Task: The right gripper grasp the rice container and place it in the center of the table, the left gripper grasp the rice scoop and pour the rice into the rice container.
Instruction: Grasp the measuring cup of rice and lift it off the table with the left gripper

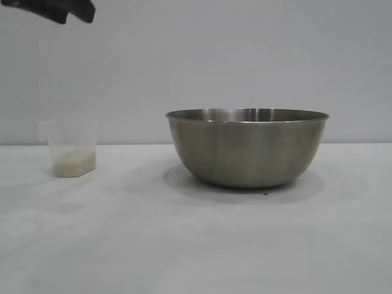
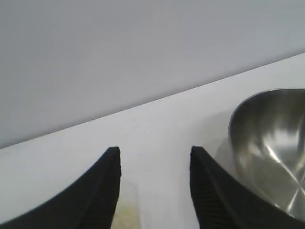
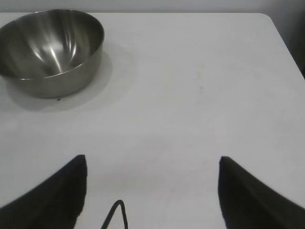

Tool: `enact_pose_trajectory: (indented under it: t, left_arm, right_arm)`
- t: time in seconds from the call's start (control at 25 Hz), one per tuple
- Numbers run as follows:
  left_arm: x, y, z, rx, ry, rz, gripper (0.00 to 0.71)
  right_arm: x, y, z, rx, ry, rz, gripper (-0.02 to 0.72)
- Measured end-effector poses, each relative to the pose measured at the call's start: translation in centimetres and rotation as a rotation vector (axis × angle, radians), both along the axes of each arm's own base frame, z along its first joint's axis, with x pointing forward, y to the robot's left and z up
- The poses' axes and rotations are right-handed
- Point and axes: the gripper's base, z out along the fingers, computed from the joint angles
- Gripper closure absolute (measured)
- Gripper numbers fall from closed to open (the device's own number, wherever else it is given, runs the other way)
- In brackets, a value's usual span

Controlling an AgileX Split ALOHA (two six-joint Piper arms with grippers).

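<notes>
The steel rice container (image 1: pixel 247 147) stands upright on the white table (image 1: pixel 196 245), right of centre in the exterior view. It also shows in the left wrist view (image 2: pixel 271 148) and the right wrist view (image 3: pixel 50 50), and looks empty. The translucent rice scoop (image 1: pixel 72 149) stands at the left with off-white rice (image 1: pixel 73 163) in its bottom. My left gripper (image 2: pixel 155 151) is open and empty, high above the scoop (image 2: pixel 127 214); only its dark tip (image 1: pixel 61 9) shows at the exterior view's top left. My right gripper (image 3: pixel 151 160) is open and empty, well away from the container.
A plain grey wall (image 1: pixel 196 61) stands behind the table. The table's corner and edge (image 3: pixel 274 28) show in the right wrist view. A thin black cable loop (image 3: pixel 116 214) hangs between the right fingers.
</notes>
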Motion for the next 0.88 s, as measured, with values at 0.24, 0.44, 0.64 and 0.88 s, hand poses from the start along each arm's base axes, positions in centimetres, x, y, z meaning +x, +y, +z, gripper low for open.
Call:
enact_pose_trajectory:
  t: [0.24,0.44,0.64,0.88]
  left_arm:
    - [-0.5,2.3,-1.9,-0.075,-0.046,0.235,0.163]
    - [0.0,2.3,-5.1,-0.021,0.046,0.262,0.148]
    - [0.3,2.3,-8.6,0.051,0.142,0.261,0.238]
    - [0.4,1.7,-11.2,0.017,0.232,0.203,0.296]
  right_arm:
    - [0.0,0.0,0.0,0.000,0.000,0.000,0.232]
    - [0.0,0.0,0.0,0.000,0.000,0.000,0.232]
    - [0.0,0.0,0.0,0.000,0.000,0.000,0.232]
    - [0.0,0.0,0.0,0.000,0.000,0.000,0.232]
